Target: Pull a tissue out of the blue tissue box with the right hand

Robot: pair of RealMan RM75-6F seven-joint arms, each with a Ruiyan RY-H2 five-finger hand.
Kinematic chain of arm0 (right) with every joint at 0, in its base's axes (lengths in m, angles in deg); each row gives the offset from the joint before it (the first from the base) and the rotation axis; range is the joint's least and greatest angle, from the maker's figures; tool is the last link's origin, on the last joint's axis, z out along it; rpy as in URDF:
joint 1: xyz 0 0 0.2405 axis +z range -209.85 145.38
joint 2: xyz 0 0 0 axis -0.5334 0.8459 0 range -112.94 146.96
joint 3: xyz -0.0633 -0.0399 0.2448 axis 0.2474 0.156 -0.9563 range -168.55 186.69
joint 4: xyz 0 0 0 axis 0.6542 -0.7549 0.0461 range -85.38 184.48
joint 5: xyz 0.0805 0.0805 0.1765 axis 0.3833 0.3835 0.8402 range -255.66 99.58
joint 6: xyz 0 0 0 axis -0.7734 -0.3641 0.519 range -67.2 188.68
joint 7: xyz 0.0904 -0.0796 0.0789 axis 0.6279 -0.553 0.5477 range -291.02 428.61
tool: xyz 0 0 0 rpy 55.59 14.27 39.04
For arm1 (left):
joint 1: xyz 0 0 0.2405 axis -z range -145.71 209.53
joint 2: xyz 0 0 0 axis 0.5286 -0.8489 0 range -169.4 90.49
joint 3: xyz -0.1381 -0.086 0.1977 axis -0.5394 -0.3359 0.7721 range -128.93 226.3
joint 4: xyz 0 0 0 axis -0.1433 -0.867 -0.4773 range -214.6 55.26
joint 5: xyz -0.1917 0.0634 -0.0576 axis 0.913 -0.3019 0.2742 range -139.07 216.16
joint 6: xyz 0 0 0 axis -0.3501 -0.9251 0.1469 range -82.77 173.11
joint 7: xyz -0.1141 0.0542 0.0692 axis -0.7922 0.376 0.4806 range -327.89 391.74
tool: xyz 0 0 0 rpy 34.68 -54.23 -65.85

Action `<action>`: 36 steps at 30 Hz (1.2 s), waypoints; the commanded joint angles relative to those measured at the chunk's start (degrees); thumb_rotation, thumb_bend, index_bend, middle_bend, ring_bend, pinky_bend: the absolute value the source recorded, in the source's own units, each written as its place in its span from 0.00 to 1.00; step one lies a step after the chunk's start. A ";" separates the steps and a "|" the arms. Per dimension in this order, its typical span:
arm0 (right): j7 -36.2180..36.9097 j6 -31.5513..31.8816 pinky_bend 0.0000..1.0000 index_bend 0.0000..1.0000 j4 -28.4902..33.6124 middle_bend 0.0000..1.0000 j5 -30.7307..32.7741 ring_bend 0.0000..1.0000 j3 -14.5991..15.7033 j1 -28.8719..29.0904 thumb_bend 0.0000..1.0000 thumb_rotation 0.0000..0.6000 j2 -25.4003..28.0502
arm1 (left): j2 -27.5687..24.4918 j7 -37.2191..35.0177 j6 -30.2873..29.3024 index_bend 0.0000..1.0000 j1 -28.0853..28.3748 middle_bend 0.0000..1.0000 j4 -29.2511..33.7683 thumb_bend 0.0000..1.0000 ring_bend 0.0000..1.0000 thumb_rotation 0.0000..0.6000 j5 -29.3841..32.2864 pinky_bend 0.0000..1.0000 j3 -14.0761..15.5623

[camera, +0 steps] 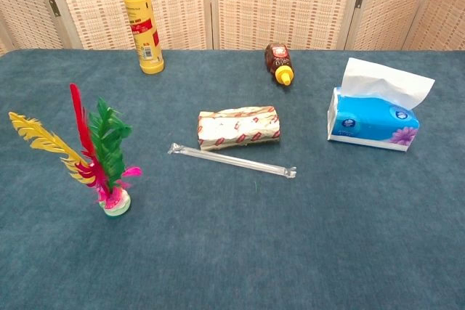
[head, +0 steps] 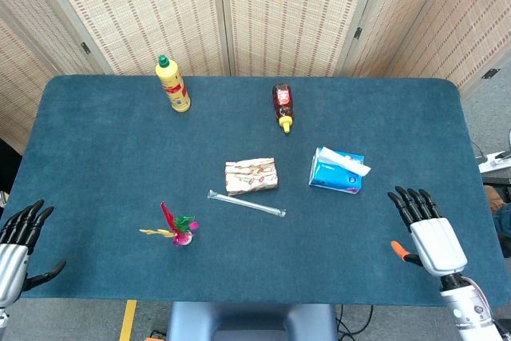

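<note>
Progress on the pull looked nil: the blue tissue box (head: pixel 336 171) lay on the bench (head: pixel 96 157) right of centre, a white tissue (camera: pixel 386 80) standing out of its top slot, nothing touching it. Right hand (head: pixel 423 231) rested near the bench's front right edge, fingers extended and apart, grasping nothing, well apart from the box and nearer the robot than it. Left hand (head: pixel 17 239) sat at the front left corner, likewise released and empty. Also on the bench: yellow bottle (head: pixel 172 84), brown sauce bottle (head: pixel 283 106) lying down, wrapped packet (head: pixel 251 176), wrapped straw (head: pixel 246 203), feather shuttlecock (head: pixel 177 229). Judged remaining: reach forward and left to the box, pinch the protruding tissue, draw it free.
</note>
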 commanded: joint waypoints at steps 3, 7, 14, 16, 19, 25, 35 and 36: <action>-0.01 -0.04 0.00 0.00 -0.25 0.00 0.43 0.00 -0.38 0.14 0.17 1.00 -0.29 | 0.01 -0.04 -0.08 0.00 -0.03 0.00 0.01 0.25 0.00 1.00 -0.10 0.14 0.03; -0.17 0.06 0.00 0.00 -1.28 0.00 1.20 0.00 -2.10 1.10 0.17 1.00 -1.74 | 0.04 0.19 0.00 0.00 -0.02 0.00 0.11 0.25 0.00 1.00 -0.19 0.14 0.10; -4.79 -4.88 0.00 0.14 -4.70 0.09 9.58 0.00 -8.95 6.57 0.17 1.00 -7.10 | -0.12 -0.39 -0.07 0.00 0.04 0.00 0.13 0.25 0.00 1.00 -0.14 0.14 0.00; -6.53 -7.12 0.00 0.18 -5.97 0.11 12.96 0.00 -10.93 8.64 0.19 1.00 -8.88 | -0.21 -0.79 -0.19 0.00 -0.01 0.00 0.07 0.25 0.00 1.00 -0.06 0.14 -0.04; -8.75 -9.74 0.00 0.25 -8.94 0.16 17.20 0.00 -13.21 11.49 0.22 1.00 -11.96 | -0.36 -1.32 -0.29 0.00 -0.04 0.00 0.02 0.25 0.00 1.00 -0.02 0.14 -0.08; -13.69 -12.99 0.00 0.30 -15.12 0.21 23.40 0.00 -15.97 16.56 0.22 1.00 -18.13 | -0.41 -1.81 -0.34 0.00 0.02 0.00 -0.13 0.25 0.00 1.00 -0.17 0.14 -0.07; -15.18 -14.34 0.03 0.44 -22.80 0.32 27.51 0.00 -17.56 21.62 0.24 1.00 -25.96 | -0.35 -1.94 -0.37 0.00 0.08 0.00 -0.25 0.25 0.00 1.00 -0.65 0.14 0.13; -15.03 -14.17 0.04 0.47 -23.61 0.34 27.31 0.00 -17.32 21.85 0.25 1.00 -26.62 | -0.37 -2.04 -0.41 0.00 0.07 0.00 -0.25 0.25 0.00 1.00 -0.65 0.14 0.12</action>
